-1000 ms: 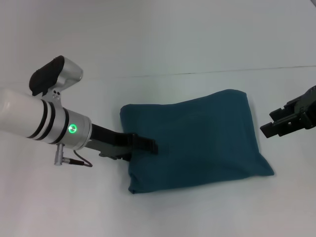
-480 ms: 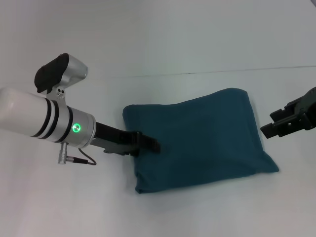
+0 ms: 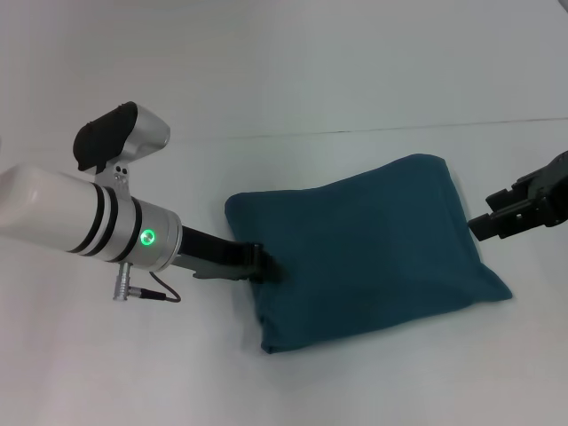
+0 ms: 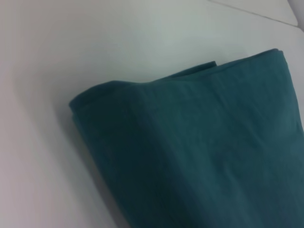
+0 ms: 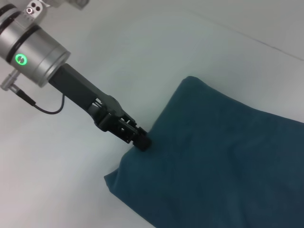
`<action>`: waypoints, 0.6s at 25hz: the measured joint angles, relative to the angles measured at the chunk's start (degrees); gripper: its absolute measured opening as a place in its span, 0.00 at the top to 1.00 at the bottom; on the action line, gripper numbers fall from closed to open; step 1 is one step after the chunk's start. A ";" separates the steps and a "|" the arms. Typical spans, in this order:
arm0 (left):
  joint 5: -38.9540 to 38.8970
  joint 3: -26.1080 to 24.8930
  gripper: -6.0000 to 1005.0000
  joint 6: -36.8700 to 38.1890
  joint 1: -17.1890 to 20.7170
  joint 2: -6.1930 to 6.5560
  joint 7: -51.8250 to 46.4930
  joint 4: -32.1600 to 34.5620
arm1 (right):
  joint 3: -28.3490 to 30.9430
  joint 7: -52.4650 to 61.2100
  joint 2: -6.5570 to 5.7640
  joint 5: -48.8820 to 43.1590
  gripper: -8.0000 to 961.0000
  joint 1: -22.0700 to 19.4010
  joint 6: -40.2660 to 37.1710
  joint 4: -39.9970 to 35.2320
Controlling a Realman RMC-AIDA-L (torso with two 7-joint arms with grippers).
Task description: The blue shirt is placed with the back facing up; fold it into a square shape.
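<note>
The dark teal-blue cotton shirt (image 3: 364,248), folded into a rough square, lies on the white tabletop (image 3: 293,80). The left claw (image 3: 266,264) presses its edge, fingers' state unclear; the right claw (image 3: 497,222) hovers beside it, grip unreadable. Squaring the edges seems next.

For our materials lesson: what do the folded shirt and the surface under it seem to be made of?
The blue shirt: soft matte knit, probably cotton; it bulges and creases at the folds. The table: smooth, pale, faintly glossy, perhaps laminate or painted board; it cannot be told for sure.

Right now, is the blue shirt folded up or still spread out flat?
Folded. The blue shirt lies as a compact, roughly square bundle with stacked layers visible along its edge, no sleeves showing. The left tool presses its left side.
</note>
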 joint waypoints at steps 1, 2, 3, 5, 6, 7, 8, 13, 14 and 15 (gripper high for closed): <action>-0.11 0.00 0.65 -0.20 0.11 0.00 0.07 0.00 | 0.03 0.00 0.13 -0.19 0.40 0.00 0.08 0.00; -0.20 -0.04 0.68 -0.38 0.21 0.00 0.20 0.00 | 0.03 0.00 0.13 -0.19 0.40 0.00 0.08 0.00; -0.24 -0.11 0.70 -0.46 0.30 0.00 0.35 0.00 | 0.04 0.00 0.20 -0.27 0.40 0.00 0.13 0.00; -0.31 -0.17 0.76 -0.51 0.42 0.01 0.73 0.00 | 0.07 0.00 0.32 -0.36 0.40 0.00 0.30 0.00; -0.32 -0.13 0.79 -0.52 0.46 0.01 0.96 0.00 | 0.07 0.00 0.34 -0.36 0.40 0.00 0.41 0.00; -0.33 -0.09 0.82 -0.52 0.48 0.00 1.14 0.00 | 0.07 0.00 0.36 -0.36 0.40 0.00 0.51 0.00; -0.33 -0.09 0.84 -0.52 0.48 0.00 1.14 0.00 | 0.08 0.00 0.38 -0.37 0.40 0.00 0.73 0.00; -0.16 -0.30 0.94 -0.31 1.03 0.31 0.66 0.33 | 0.07 0.01 0.39 -0.37 0.40 0.00 0.95 0.00; -0.18 -0.35 0.93 -0.08 1.27 0.61 0.07 0.51 | 0.08 0.02 0.38 -0.37 0.40 0.00 0.95 0.00; -0.22 -0.46 0.92 0.18 1.43 0.81 -0.34 0.65 | 0.07 0.03 0.38 -0.37 0.40 0.00 0.96 0.00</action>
